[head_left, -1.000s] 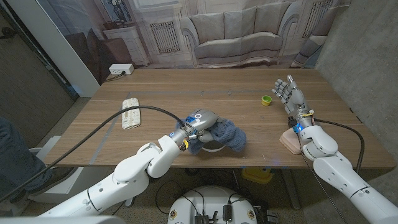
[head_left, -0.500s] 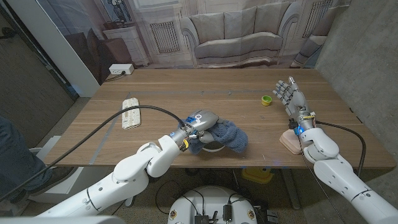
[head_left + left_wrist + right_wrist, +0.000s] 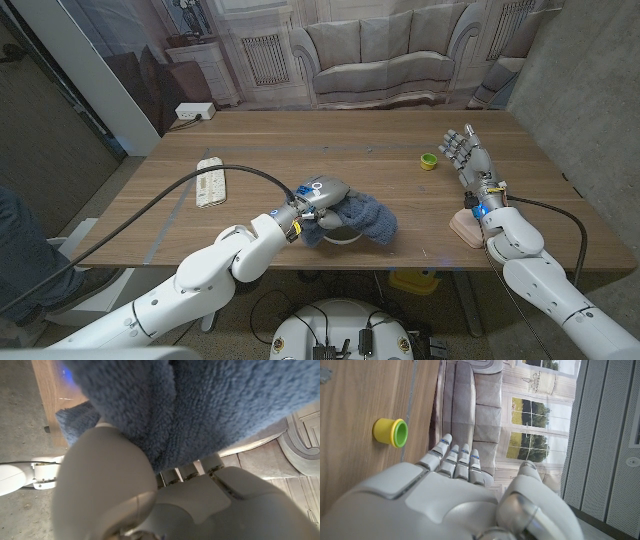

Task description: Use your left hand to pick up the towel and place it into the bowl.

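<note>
Behind the wooden counter [image 3: 300, 140] hangs a backdrop with a printed sofa and panelled walls.

At the near edge of the counter, the left robot hand [image 3: 322, 195] is closed on the blue towel [image 3: 368, 218]. The left wrist view shows it best: the fingers [image 3: 192, 471] go into the fluffy cloth and the thumb presses on the other side, so the towel [image 3: 210, 405] is pinched tight. Most of the towel lies bunched beside the left robot hand. It drapes over the bowl [image 3: 338, 238], and only a bit of pale rim peeks out under the cloth. I cannot tell if any of the towel is already down inside the bowl.

So the pick-up part looks done. I think what is left is to get the cloth fully into the bowl and then let go. The hand is not letting go yet.

Far from the bowl, near the other end of the counter, the right robot hand [image 3: 462, 150] stands with its fingers apart and holds nothing. A little yellow and green cup [image 3: 428, 161] sits just beside that hand. A pink pad [image 3: 466, 228] lies under the right wrist. On the other side of the bowl, well apart from it, a white power strip [image 3: 209, 182] lies on the counter.
</note>
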### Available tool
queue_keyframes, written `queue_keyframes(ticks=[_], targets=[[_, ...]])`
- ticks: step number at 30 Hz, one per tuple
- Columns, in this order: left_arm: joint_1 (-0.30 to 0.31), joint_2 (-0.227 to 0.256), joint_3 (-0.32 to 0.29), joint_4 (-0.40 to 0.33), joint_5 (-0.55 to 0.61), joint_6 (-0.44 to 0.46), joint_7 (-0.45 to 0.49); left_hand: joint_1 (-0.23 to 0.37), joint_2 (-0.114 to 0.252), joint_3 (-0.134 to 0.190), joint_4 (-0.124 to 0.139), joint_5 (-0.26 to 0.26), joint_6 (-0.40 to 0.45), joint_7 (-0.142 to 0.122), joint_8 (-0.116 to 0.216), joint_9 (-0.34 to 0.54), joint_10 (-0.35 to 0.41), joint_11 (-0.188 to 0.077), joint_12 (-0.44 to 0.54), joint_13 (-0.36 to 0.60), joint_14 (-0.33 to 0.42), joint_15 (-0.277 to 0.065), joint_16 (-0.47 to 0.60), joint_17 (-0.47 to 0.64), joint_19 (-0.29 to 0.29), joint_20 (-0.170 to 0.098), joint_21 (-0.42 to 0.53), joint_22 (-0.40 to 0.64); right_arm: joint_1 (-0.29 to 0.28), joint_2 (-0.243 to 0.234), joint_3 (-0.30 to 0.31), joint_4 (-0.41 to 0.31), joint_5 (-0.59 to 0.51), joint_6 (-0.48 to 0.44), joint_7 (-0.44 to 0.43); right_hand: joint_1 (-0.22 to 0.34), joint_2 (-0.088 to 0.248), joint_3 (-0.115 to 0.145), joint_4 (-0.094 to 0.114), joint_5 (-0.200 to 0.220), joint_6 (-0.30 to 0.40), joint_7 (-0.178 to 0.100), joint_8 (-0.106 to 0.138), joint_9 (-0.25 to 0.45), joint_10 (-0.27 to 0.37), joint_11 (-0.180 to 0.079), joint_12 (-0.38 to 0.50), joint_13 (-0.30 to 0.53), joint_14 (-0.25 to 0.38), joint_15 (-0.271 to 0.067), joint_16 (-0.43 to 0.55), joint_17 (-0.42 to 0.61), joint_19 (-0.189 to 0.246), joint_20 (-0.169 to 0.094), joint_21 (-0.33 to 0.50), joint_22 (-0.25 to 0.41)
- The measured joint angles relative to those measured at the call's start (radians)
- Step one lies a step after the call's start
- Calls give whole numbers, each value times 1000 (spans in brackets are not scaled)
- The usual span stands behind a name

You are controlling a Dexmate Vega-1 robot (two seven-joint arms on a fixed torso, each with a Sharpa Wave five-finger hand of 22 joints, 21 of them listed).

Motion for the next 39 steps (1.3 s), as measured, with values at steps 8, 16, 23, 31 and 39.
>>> queue_keyframes(ticks=[8, 16, 23, 31, 39], targets=[[5, 11, -12, -20, 6, 14, -22, -25, -11, -15, 15, 0, -21, -6, -16, -3, -32, -3, -4, -16, -63, 18, -3, -11, -48, 10, -14, 0, 3, 5, -2, 8, -1, 10, 4, 0, 0, 0, 0, 0, 0, 0, 0, 0, 0, 0, 0, 0, 4, 4, 0, 0, 0, 0, 0, 0], [1, 15, -18, -25, 8, 16, -40, -52, -20, -30, 23, 5, -48, -16, -38, -7, -80, -2, -4, -33, -134, 22, -3, -18, -103, 28, -34, 0, 3, 10, -2, 11, -1, 18, 4, 0, 0, -3, -3, 0, 0, 0, 0, 0, 0, 0, 0, 0, 5, 5, 0, 0, 0, 0, -8, 0], [-8, 17, -21, -26, 10, 14, -61, -86, -35, -51, 33, 6, -67, -20, -51, -7, -123, -6, -6, -47, -185, 28, -3, -26, -162, 51, -48, -5, 3, 16, -2, 15, -3, 32, 4, 0, 0, -3, -3, 0, 0, 0, 0, 0, 6, 6, 0, 0, 5, 5, 0, 0, 0, 0, -8, 0], [-32, 16, -21, -27, 13, 8, -85, -127, -62, -74, 48, 6, -83, -19, -65, -7, -147, -10, -6, -56, -208, 30, -3, -35, -198, 59, -48, -5, 7, 25, -2, 29, -1, 45, 11, 0, 0, -3, -3, 0, 0, 0, 0, 0, 6, 5, 0, 0, 5, 5, 0, 0, 0, 0, -8, 0], [-46, 13, -15, -26, 16, 3, -105, -145, -77, -90, 56, 12, -101, -22, -74, -7, -169, -7, -6, -65, -227, 32, -3, -40, -221, 71, -48, -5, 7, 29, -3, 34, 3, 55, 17, 0, 0, 0, -6, 0, 0, 0, 0, 0, 5, 5, 0, 0, 5, 5, 0, 0, 0, 0, -8, 0]])
